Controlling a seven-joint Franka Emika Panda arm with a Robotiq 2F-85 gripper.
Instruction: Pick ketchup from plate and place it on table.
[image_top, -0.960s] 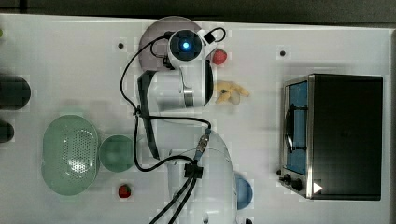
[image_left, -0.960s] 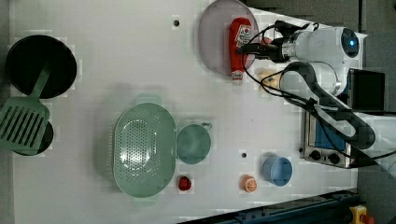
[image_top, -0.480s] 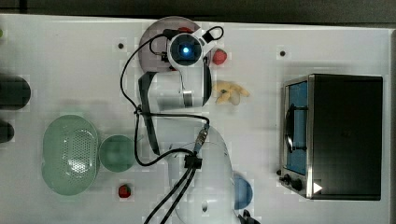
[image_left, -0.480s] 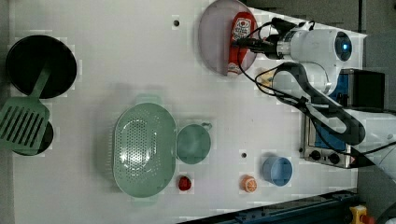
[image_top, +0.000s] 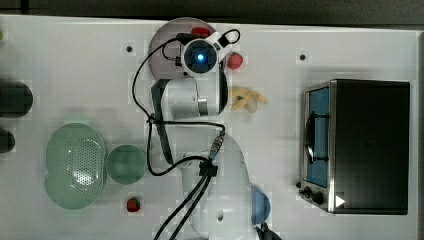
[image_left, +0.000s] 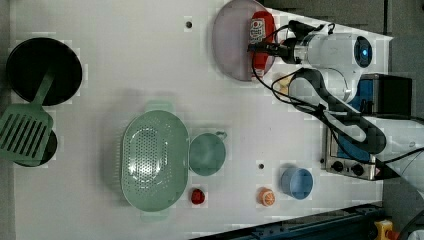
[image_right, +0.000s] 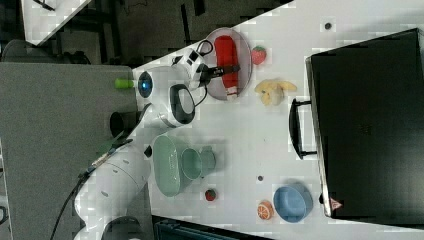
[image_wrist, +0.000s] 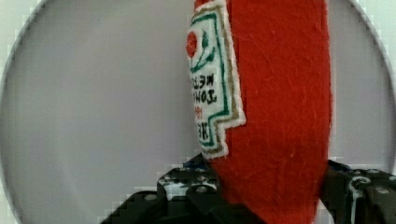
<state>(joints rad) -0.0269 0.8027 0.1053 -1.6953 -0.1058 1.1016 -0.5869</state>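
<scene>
From my station I see the gripper (image_left: 260, 49) down over the plate (image_left: 231, 45), its two dark fingers (image_wrist: 189, 186) straddling the ketchup (image_right: 226, 55) and set against both of its red flanks, so I read it as clamped on the bottle about halfway along its body. The ketchup lies flat on the plate, lengthwise along the side of the plate nearest the arm's white wrist, and it spans almost the plate's whole width. In the wrist view its white label with green trim and a small red emblem faces the camera, and the pale plate surface spreads out behind it. I see no gap between bottle and plate, so it has not been lifted off. The plate itself sits on the white table (image_left: 125, 60), close to the table's edge. Just beside the plate, off its rim on the top view's right, lies a small red strawberry (image_top: 234, 61), and a little farther from the plate on that same side sits a pale yellow lump (image_top: 247, 98). The green colander (image_left: 155, 160) and the small green bowl (image_left: 207, 154) next to it stand well apart from the plate, across open tabletop, and the dark toaster oven (image_top: 367, 145) is well apart from the plate too.
</scene>
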